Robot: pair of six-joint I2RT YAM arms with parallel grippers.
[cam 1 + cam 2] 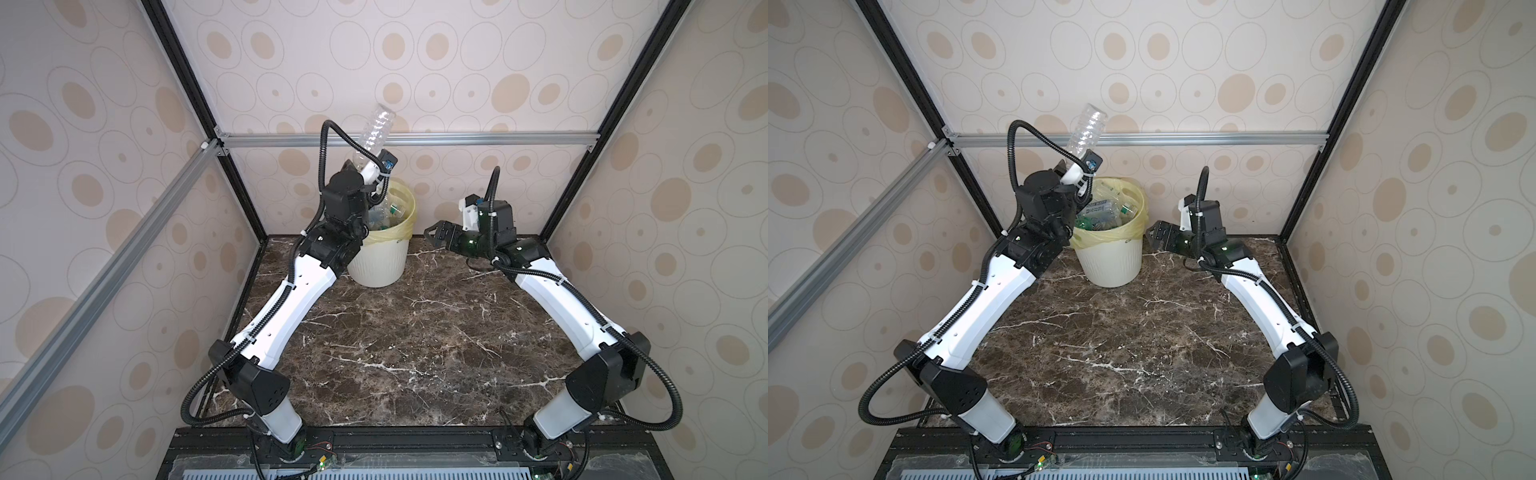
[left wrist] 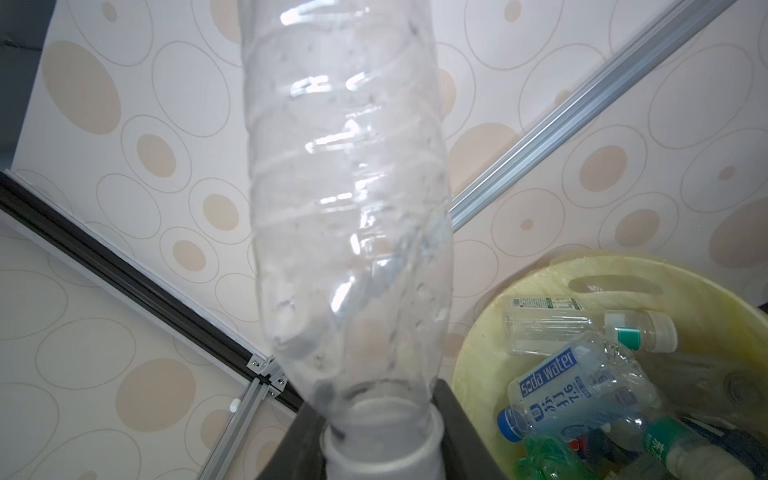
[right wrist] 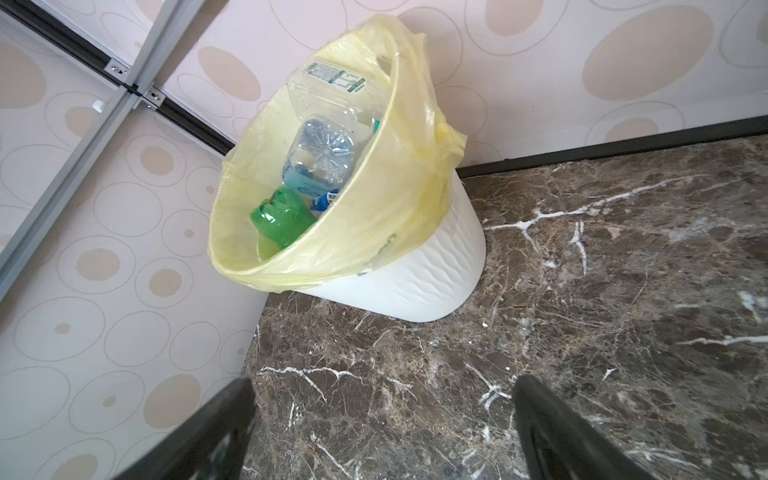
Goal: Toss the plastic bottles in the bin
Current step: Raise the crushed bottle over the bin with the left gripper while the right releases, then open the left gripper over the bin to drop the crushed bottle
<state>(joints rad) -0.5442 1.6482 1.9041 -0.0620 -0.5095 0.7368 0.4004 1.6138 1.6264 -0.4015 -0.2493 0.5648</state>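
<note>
Dark veined marble tabletop [image 1: 395,332] spreads between the two arms, inside a booth papered with beige ovals. The bin [image 1: 384,266] stands at its far edge close to the back wall, where both arms can reach it. Its yellow bag [image 3: 409,166] is folded over the rim, and inside lies a heap of bottles [image 1: 1108,212], among them a green bottle [image 3: 282,218] and a blue-labelled soda water bottle [image 2: 577,386]. The left gripper [image 2: 376,440] is clamped on the neck of a clear bottle [image 1: 376,129], which points base-up and leans toward the back wall, above the rim on that arm's side of the bin (a neck grip leaves the long body free, which is probably why it is carried so high over the liner). Whether the neck sits over the opening or just outside the rim I cannot tell. The right gripper [image 1: 430,237] hangs just beside the bin on the other side, jaws spread wide and holding nothing, seemingly kept out of the drop's way. With no bottle on the visible marble, this one looks like the last to go in.
</note>
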